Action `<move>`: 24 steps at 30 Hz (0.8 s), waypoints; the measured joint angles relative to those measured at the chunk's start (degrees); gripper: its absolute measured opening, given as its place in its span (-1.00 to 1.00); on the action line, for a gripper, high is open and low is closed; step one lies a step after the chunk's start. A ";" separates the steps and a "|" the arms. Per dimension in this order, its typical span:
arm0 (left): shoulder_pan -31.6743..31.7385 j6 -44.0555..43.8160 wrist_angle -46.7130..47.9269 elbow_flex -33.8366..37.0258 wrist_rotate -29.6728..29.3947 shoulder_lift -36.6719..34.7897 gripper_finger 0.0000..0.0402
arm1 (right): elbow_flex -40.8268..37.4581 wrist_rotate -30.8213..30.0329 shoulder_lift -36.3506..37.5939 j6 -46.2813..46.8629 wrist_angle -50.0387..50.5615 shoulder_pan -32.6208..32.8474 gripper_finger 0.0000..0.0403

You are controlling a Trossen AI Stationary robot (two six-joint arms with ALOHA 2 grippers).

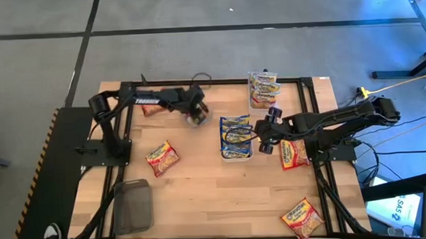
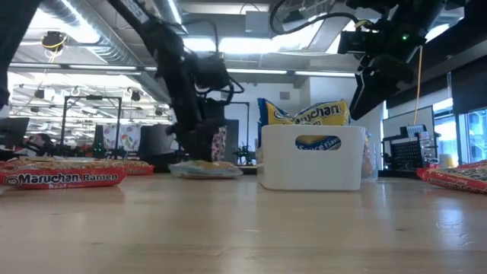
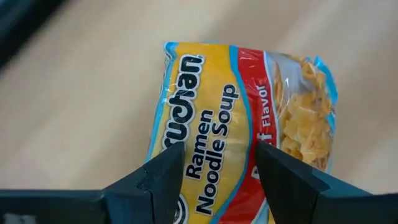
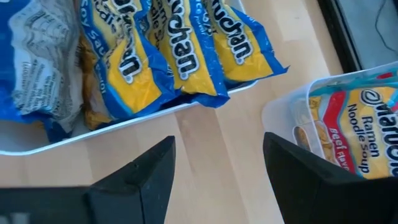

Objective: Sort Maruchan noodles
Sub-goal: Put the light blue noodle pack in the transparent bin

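A light-blue-edged Maruchan noodles packet shows against the table at the far middle. My left gripper is at it, fingers pointing steeply down. My right gripper is open and empty, raised above bare wood between the white tray and the clear tub. The white tray holds several blue-bordered packets standing on edge. The clear tub holds light-blue-edged packets with a red band. My left gripper is at the middle of the packet's printed face, coming from above at a steep slant. Its fingertips overlap the wrapper in the wrist view. I cannot tell whether they touch it.
Loose packets lie at the left, behind the left arm, under the right arm and at the near right corner. A dark-tinted bin sits near the front left. Black frame rails border the table.
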State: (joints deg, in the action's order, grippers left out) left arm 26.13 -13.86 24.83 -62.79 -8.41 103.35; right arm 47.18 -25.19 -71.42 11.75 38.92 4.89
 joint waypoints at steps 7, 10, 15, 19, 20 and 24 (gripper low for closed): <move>-11.44 -4.00 10.46 0.09 -0.90 -2.71 -0.03 | 0.00 0.85 -0.02 0.00 0.09 0.04 0.08; -16.90 -5.83 11.24 0.07 -0.91 -2.73 -0.03 | -0.02 1.29 -0.02 1.25 0.13 0.04 0.08; -25.85 -9.94 11.21 0.07 -1.03 -2.73 -0.03 | -0.02 5.46 -0.02 3.95 0.17 1.73 0.08; -32.26 -14.04 11.14 0.09 -1.13 -2.73 -0.03 | -0.02 5.71 -0.02 7.96 0.17 6.66 0.08; -33.88 -15.02 10.93 0.07 -1.13 -2.73 -0.03 | -0.02 5.52 -0.02 9.38 0.17 8.22 0.08; -39.75 -19.86 7.98 0.09 -2.65 -2.35 -0.03 | -0.02 5.35 -0.02 16.27 -0.26 14.78 0.08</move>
State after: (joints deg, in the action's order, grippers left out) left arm -13.62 -33.72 32.80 -62.70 -11.06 101.00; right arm 47.16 -19.84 -71.44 28.02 38.66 19.66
